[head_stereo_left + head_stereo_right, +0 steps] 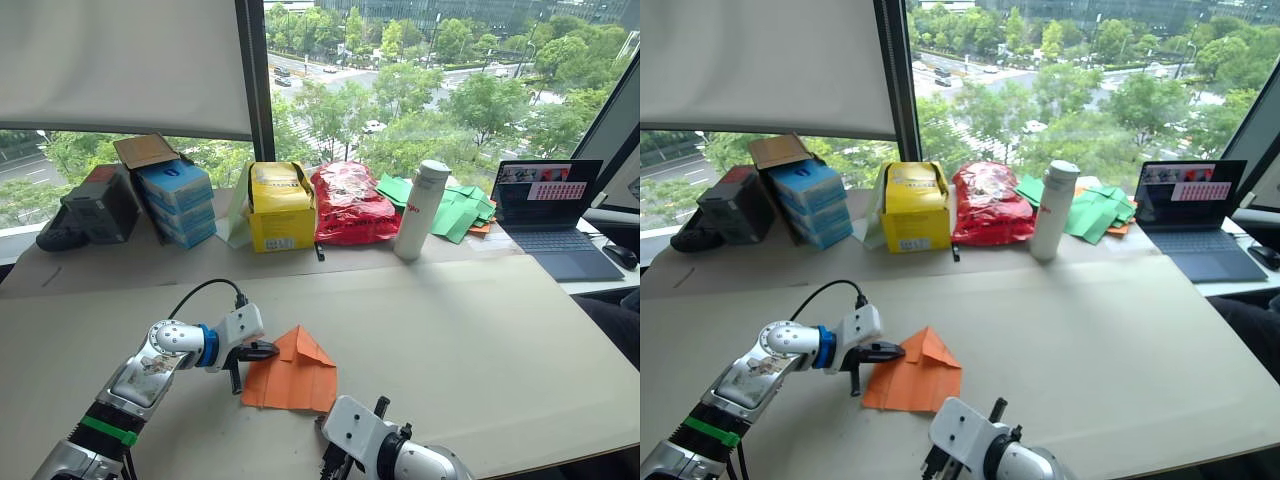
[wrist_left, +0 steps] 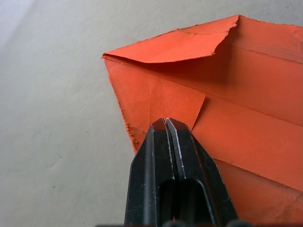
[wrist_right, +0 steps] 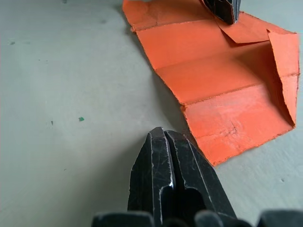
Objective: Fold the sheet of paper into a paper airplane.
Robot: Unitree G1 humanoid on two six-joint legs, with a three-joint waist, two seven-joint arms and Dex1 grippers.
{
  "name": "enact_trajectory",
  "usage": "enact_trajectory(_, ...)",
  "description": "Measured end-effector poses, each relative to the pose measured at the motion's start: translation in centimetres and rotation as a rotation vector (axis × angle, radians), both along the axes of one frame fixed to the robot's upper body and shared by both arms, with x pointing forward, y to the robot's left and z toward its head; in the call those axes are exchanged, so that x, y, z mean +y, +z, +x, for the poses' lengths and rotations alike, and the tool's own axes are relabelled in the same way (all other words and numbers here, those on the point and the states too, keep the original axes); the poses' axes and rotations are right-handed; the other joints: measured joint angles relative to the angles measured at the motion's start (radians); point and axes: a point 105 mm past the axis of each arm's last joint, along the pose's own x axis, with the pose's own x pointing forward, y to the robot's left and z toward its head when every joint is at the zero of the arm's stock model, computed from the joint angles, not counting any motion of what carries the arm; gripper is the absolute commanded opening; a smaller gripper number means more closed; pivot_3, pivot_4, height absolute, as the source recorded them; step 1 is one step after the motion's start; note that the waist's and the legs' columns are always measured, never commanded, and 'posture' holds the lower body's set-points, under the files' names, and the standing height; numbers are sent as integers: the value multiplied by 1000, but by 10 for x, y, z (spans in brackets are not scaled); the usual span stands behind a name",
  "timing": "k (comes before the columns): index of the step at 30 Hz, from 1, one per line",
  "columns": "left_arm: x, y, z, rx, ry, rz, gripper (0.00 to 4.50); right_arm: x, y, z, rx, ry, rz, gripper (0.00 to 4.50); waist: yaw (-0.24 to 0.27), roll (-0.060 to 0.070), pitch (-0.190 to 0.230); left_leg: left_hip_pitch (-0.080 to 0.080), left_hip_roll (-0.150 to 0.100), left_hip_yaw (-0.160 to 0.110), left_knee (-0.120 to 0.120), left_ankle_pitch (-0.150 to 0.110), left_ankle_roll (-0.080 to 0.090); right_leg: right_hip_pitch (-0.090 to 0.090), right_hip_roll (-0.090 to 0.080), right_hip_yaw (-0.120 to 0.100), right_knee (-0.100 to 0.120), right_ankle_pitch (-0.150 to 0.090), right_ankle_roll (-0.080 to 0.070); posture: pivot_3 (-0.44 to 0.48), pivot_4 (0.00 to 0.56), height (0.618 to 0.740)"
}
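Orange sheet of paper half-folded on surface; thin, light, limp, tears easily. Left hand fingers pressed together on its corner flap; right hand pressed together, empty, near sheet's edge. Best hold: pinch loose raised flap.

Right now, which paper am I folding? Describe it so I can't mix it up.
On the big table, near the front edge, the sheet of paper lies flat between the left gripper and right gripper. It is bright orange with corners folded to a point; the green papers lie far back by the laptop.
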Motion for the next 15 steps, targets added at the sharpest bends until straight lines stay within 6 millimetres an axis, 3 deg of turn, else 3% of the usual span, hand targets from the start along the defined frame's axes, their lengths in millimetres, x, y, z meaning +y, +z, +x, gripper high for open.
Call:
enact_trajectory(8,-1,-1,1,-7,-1,8,42,-2,-2,16,7,-169,77,0,0,0,0,2,0,-1,0,0,0,1,0,1,0,-2,4,0,150,740)
enact_trajectory(15,0,-1,2,-11,-4,9,42,-3,-1,20,0,-201,122,0,-1,0,0,2,0,-1,0,0,1,1,0,1,0,-2,4,0,150,740)
